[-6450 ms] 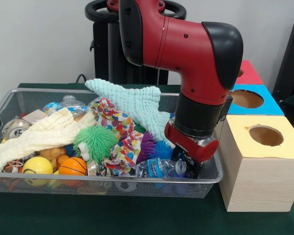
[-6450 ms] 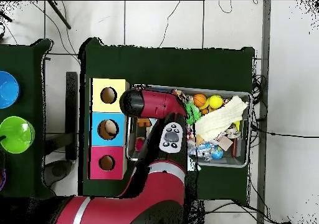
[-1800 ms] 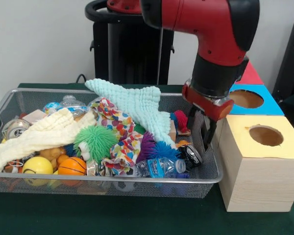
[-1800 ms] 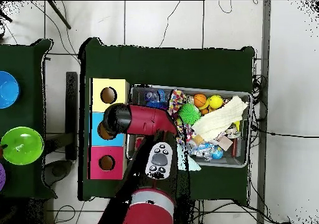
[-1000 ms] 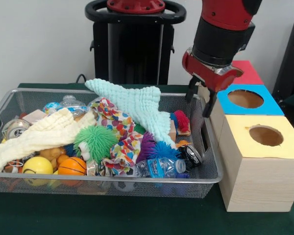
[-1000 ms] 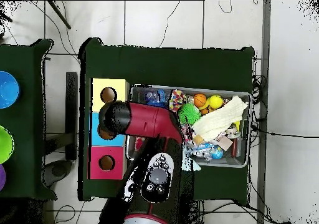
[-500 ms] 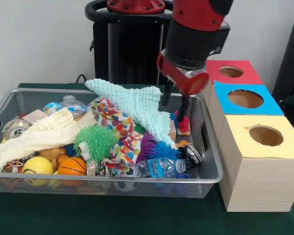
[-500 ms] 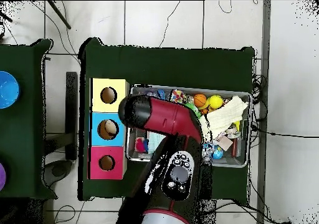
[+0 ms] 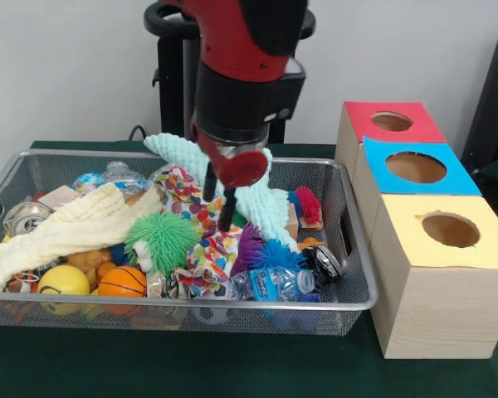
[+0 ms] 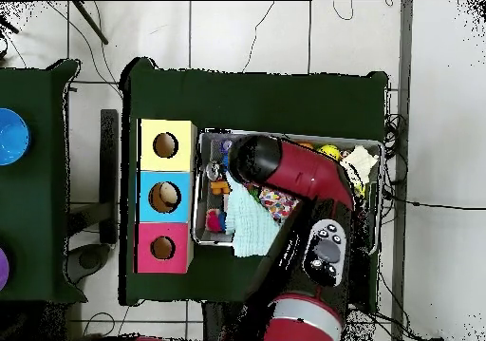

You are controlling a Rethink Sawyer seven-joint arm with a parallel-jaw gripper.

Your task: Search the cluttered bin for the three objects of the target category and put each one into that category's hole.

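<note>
The wire mesh bin (image 9: 232, 305) fills the left and middle of the front view, full of clutter. One crinkly clear plastic piece with blue marks (image 9: 270, 283) lies at the bin's front, right of centre. Another (image 9: 120, 176) lies at the back left. My gripper (image 9: 217, 199) hangs over the bin's middle, just above a colourful cloth (image 9: 203, 228), open and empty. The blue-panelled hole (image 9: 417, 167) is in the middle box on the right, and it also shows in the overhead view (image 10: 164, 197). There my arm (image 10: 285, 171) hides the gripper.
A red-panelled hole (image 9: 392, 121) and a yellow-panelled hole (image 9: 451, 230) flank the blue one. In the bin lie a mint cloth (image 9: 232, 178), a cream cloth (image 9: 66, 228), a green spiky ball (image 9: 162, 238), a silver can (image 9: 25, 217) and small balls (image 9: 63, 282).
6.5 s ago the gripper was low in the bin's front right corner. Half a second ago it was high near the boxes. It has now moved left and down over the bin's middle.
</note>
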